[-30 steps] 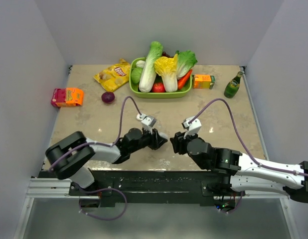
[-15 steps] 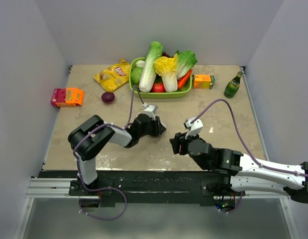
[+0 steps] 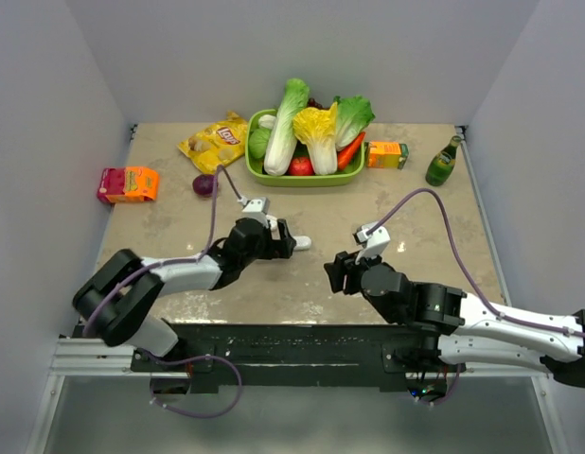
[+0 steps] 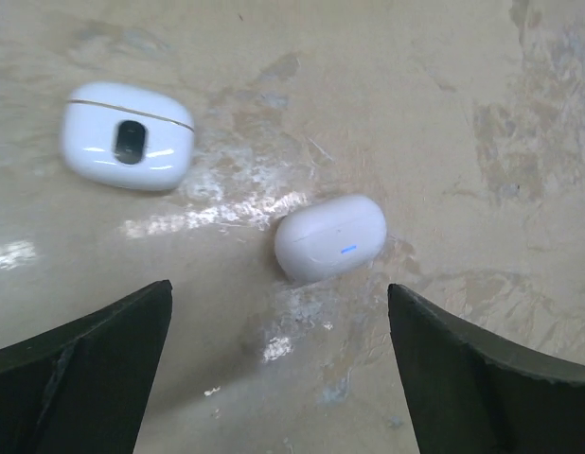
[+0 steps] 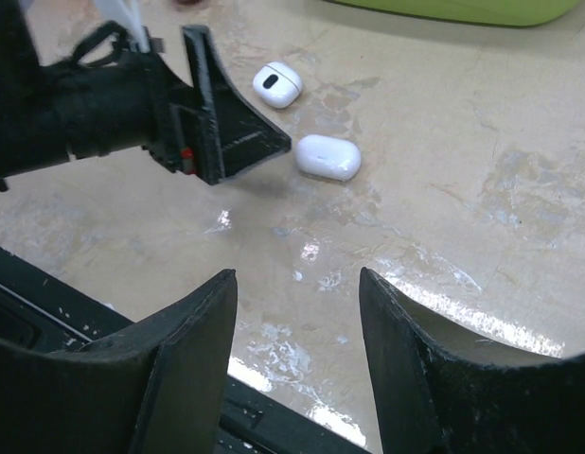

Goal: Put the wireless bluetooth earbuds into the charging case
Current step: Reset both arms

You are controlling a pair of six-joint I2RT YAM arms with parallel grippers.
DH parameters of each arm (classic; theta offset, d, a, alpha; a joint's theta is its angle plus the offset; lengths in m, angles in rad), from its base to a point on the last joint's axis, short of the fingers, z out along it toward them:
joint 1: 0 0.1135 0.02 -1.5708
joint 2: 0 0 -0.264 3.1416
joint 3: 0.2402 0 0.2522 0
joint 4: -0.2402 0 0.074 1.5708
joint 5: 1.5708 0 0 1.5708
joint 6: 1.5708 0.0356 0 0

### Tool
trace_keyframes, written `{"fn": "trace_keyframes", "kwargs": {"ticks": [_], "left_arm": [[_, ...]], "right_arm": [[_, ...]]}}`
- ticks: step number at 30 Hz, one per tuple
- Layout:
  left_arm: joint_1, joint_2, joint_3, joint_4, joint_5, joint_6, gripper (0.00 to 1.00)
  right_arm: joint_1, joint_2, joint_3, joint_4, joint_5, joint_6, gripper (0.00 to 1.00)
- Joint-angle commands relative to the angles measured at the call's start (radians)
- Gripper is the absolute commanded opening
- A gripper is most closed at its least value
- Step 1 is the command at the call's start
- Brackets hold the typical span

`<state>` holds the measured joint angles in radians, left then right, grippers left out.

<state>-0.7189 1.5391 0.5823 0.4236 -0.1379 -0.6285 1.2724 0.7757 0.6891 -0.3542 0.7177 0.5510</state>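
Ideally, left gripper (image 4: 278, 312), jaws wide and empty, straddles the lit case (image 4: 330, 236) squarely; right gripper (image 5: 297, 284), half-spread, stands by.

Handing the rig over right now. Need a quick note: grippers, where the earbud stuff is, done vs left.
Left gripper: open, empty, facing the white case with a blue light.
Right gripper: open, empty, set back from both cases.
White case with a dark oval lies apart from the first on the table. Both look shut.
Done: cannot tell; no loose earbuds in view.
Left: confirm the buds are inside.
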Motion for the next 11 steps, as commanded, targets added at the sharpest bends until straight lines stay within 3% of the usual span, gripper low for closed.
{"fn": "trace_keyframes", "kwargs": {"ticks": [1, 5, 9, 11], "left_arm": [[0.006, -0.231, -0.033, -0.177, -0.166, -0.053, 1.0], [-0.005, -0.408, -0.091, -0.223, -0.241, -0.102, 1.0], [-0.013, -0.549, -0.192, -0.168, -0.255, -0.125, 1.0], [-0.011, -0.573, -0.174, -0.254, -0.261, -0.134, 1.0]], "right_arm": [[0.001, -0.035, -0.014, 0.0, 0.061, 0.023, 0.58], [-0.001, -0.026, -0.039, 0.04, 0.089, 0.03, 0.59], [-0.001, 0.023, -0.036, 0.077, 0.089, 0.038, 0.64], [-0.001, 0.043, -0.025, 0.09, 0.078, 0.037, 0.66]]}}
